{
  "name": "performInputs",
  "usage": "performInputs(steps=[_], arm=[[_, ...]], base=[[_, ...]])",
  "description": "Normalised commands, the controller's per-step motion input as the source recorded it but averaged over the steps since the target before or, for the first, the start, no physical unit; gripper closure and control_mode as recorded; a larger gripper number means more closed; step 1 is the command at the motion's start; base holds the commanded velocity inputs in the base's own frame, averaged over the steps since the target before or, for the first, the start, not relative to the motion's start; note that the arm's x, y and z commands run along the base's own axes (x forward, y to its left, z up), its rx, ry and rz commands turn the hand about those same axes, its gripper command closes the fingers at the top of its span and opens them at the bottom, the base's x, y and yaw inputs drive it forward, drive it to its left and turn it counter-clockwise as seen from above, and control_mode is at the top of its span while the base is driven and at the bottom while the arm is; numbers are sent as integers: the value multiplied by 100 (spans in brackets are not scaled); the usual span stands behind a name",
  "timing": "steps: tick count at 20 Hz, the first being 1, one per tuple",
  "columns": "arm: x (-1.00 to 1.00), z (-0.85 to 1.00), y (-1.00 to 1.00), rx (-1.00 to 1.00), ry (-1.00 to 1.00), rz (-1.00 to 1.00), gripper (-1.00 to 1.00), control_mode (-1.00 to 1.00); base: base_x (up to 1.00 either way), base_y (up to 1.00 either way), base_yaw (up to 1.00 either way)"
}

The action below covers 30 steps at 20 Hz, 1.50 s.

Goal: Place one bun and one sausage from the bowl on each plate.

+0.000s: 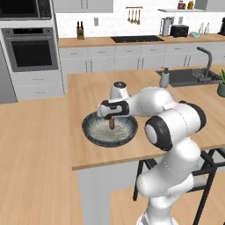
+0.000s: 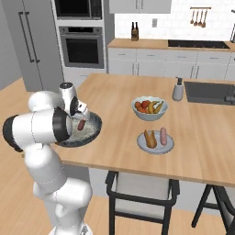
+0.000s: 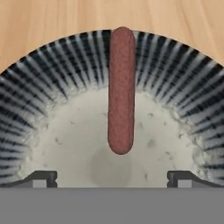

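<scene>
- Dark fingertips of my gripper (image 3: 112, 178) stand spread wide at the bottom corners of the hand view, holding nothing.
- Reddish-brown sausage (image 3: 121, 89) lies mid-frame, running up the bowl (image 3: 52, 78) wall to its rim.
- Judged light, smooth, rounded, likely slippery; firm enough to pinch.
- Best hold: across its middle.

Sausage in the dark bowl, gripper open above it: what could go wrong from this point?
The sausage leans up the sloped wall of the bowl, one end at the rim, so closing fingers may roll it or pinch it off-centre. The open gripper sits beyond its lower end, so a straight descent might miss it. The grey-blue plate already holds a bun and a sausage; delivering this one there would duplicate it.
</scene>
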Motion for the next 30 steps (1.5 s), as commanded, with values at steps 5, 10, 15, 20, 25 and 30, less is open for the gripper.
performInputs(steps=[5,10,15,20,25,30], arm=[[62,-22,-2,0,0,0,-100,-100],[40,-39,0,0,0,0,-100,-100],[15,-34,0,0,0,0,-100,-100],[12,-23,0,0,0,0,-100,-100],[2,-3,0,0,0,0,100,-100],[-28,44,0,-1,-1,0,100,-100]], base=[[0,0,0],[0,0,0],[0,0,0],[0,0,0],[0,0,0],[0,0,0]])
